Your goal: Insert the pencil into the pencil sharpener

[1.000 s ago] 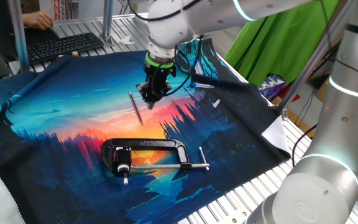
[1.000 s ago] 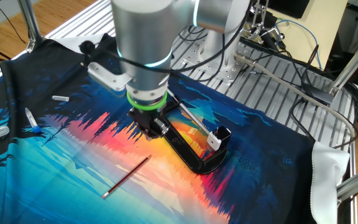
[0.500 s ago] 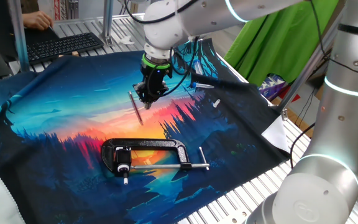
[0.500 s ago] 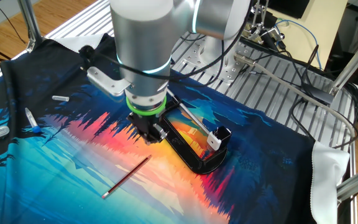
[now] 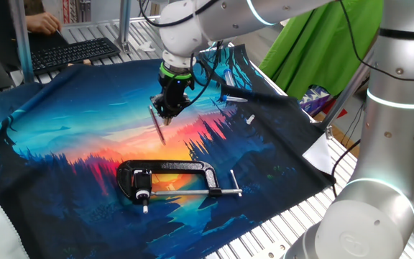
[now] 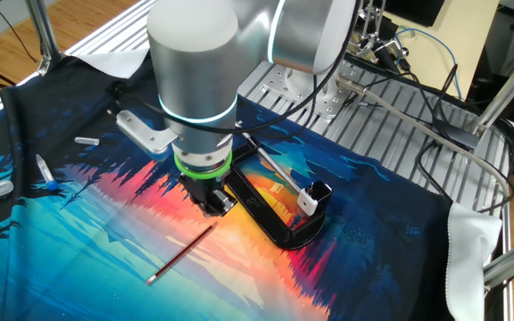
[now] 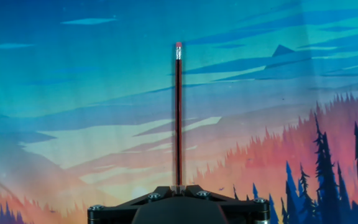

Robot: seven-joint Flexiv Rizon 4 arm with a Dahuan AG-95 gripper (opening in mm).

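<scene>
Hand view shows us the pencil [image 7: 178, 118] lying flat on the printed cloth [image 7: 55, 124], its long axis running straight ahead from our gripper [image 7: 178, 200], eraser end farthest, near end just beneath us; we cannot tell how the jaws stand.

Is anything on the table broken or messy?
Nothing looks broken or spilled. The pencil lies flat and whole on the picture cloth, with the gripper above one end. The black clamp lies flat, and a few small bits sit scattered near the cloth's edge.
</scene>
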